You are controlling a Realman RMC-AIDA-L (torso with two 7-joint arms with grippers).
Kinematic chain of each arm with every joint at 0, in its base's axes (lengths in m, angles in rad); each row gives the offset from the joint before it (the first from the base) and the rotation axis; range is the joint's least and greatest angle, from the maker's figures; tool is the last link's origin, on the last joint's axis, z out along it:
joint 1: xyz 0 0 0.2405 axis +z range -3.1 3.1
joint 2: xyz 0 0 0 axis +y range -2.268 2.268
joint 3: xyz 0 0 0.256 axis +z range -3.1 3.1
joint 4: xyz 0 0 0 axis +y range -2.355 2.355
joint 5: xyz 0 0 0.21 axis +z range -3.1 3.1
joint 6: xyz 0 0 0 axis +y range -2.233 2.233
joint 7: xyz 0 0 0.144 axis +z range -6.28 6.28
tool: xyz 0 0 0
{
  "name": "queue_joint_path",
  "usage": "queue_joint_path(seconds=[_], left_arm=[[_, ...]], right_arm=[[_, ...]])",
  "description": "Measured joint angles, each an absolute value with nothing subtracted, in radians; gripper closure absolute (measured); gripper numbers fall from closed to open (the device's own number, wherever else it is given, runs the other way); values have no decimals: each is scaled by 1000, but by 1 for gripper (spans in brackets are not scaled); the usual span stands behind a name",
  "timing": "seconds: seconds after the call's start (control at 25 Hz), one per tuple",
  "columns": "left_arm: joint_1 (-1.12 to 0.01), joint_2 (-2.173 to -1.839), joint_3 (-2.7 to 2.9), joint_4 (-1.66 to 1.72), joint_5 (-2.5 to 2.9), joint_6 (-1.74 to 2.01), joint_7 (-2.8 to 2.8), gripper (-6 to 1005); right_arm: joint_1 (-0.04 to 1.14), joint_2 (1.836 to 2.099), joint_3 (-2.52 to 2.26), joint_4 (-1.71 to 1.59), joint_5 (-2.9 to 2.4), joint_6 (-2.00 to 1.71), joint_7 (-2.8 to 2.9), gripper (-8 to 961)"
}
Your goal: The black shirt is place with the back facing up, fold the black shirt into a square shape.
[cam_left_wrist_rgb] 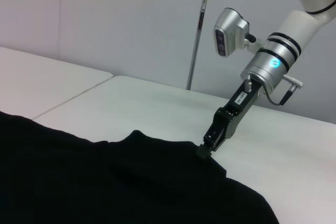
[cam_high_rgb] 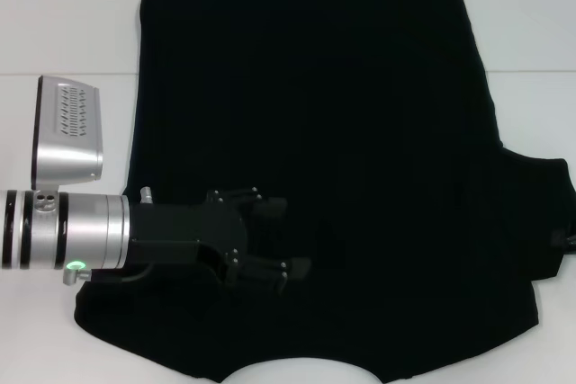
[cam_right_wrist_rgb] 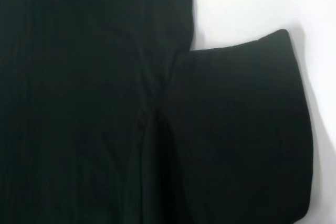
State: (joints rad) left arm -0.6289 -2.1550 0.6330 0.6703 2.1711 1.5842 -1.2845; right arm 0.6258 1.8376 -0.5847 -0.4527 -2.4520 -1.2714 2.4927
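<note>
The black shirt (cam_high_rgb: 342, 159) lies spread flat on the white table (cam_high_rgb: 63, 24), plain side up, with no lettering showing. Its right sleeve (cam_high_rgb: 544, 213) sticks out at the right, and fills much of the right half of the right wrist view (cam_right_wrist_rgb: 241, 129). My left gripper (cam_high_rgb: 286, 238) is open and empty, low over the shirt's near left part. In the left wrist view my right gripper (cam_left_wrist_rgb: 206, 149) points down with its tip at the outer edge of that sleeve (cam_left_wrist_rgb: 157, 150). In the head view the right arm is almost wholly past the right edge.
Bare white table (cam_left_wrist_rgb: 157, 103) surrounds the shirt on the left and far side. A seam between two table tops runs at the far left (cam_left_wrist_rgb: 73, 95). A thin pole (cam_left_wrist_rgb: 198, 30) stands behind the table against the wall.
</note>
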Motion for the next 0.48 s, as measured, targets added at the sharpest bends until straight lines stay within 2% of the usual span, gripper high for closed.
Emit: queue_joint_path(seconds=[0.12, 0.48], left_arm=[[-629, -2155, 633, 670, 2171, 1580, -1285, 48], [-628, -2156, 633, 670, 2168, 1575, -1289, 48]], right_arm=[[629, 1841, -587, -454, -2455, -1267, 2493, 697], [595, 1841, -565, -485, -2451, -1258, 2458, 897]])
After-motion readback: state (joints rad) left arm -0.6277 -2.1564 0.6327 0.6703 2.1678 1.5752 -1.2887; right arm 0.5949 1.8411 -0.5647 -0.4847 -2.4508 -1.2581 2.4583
